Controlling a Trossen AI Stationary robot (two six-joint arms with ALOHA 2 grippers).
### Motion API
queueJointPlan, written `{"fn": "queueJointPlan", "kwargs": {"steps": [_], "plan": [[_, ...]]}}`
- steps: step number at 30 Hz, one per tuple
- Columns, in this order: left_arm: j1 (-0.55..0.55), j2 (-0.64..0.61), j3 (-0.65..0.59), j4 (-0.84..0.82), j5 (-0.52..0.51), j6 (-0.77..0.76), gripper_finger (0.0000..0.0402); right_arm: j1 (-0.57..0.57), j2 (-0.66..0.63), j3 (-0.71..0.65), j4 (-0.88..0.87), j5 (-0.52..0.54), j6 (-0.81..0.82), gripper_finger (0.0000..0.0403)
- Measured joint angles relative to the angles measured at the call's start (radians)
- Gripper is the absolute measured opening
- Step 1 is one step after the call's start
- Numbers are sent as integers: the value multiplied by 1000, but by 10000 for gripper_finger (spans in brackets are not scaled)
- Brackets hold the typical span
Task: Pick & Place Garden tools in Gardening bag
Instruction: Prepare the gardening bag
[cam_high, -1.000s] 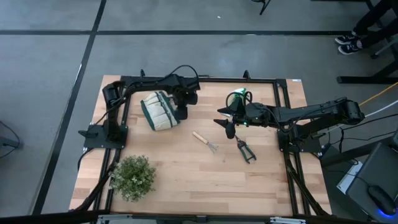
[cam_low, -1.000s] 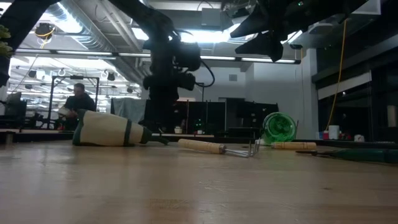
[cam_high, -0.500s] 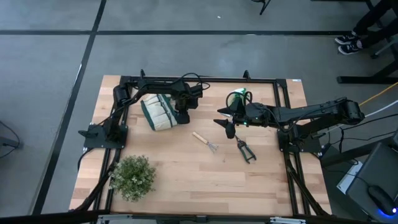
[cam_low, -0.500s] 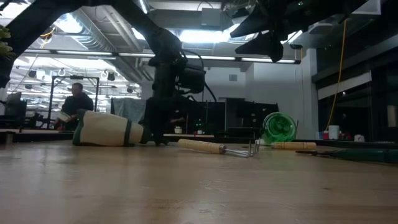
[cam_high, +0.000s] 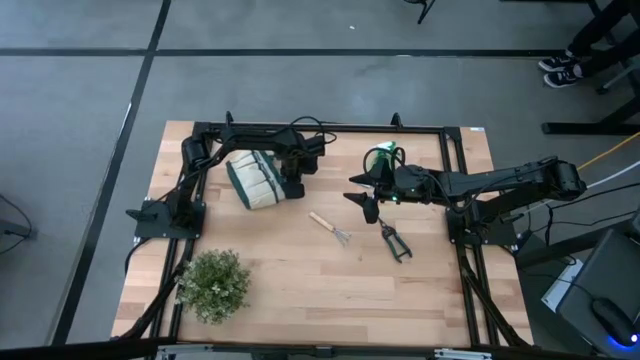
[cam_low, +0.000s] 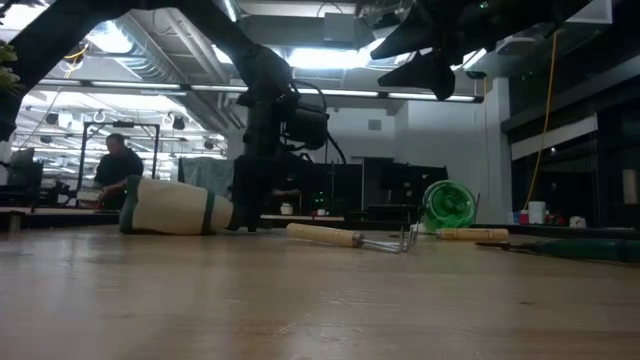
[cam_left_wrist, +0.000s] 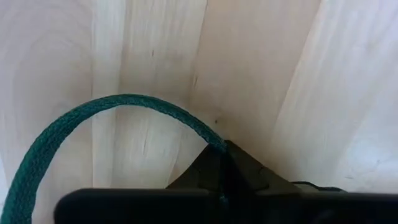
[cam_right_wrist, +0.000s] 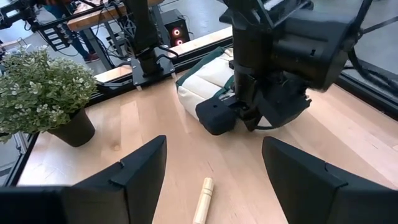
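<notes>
Green strap (cam_left_wrist: 93, 115) is clamped in the left gripper (cam_left_wrist: 222, 163) beside the toppled gardening bag (cam_high: 254, 179) at the far left, probably to stand it up, while the right gripper (cam_right_wrist: 214, 163) hangs spread open near the mini rake (cam_high: 330, 226).

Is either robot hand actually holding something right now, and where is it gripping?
The left gripper is pinched shut on the bag's green strap, at the strap's end beside the bag. The right gripper hangs open, holding nothing.
</notes>
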Motion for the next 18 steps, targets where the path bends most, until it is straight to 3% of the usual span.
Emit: {"fn": "queueJointPlan", "kwargs": {"steps": [8, 18], "plan": [[-3, -188, 0, 54, 0, -6, 4, 1, 0, 0, 11, -31, 0, 268], [0, -468, 1, 327, -3, -79, 3, 2, 0, 0, 116, -123, 0, 268]]}}
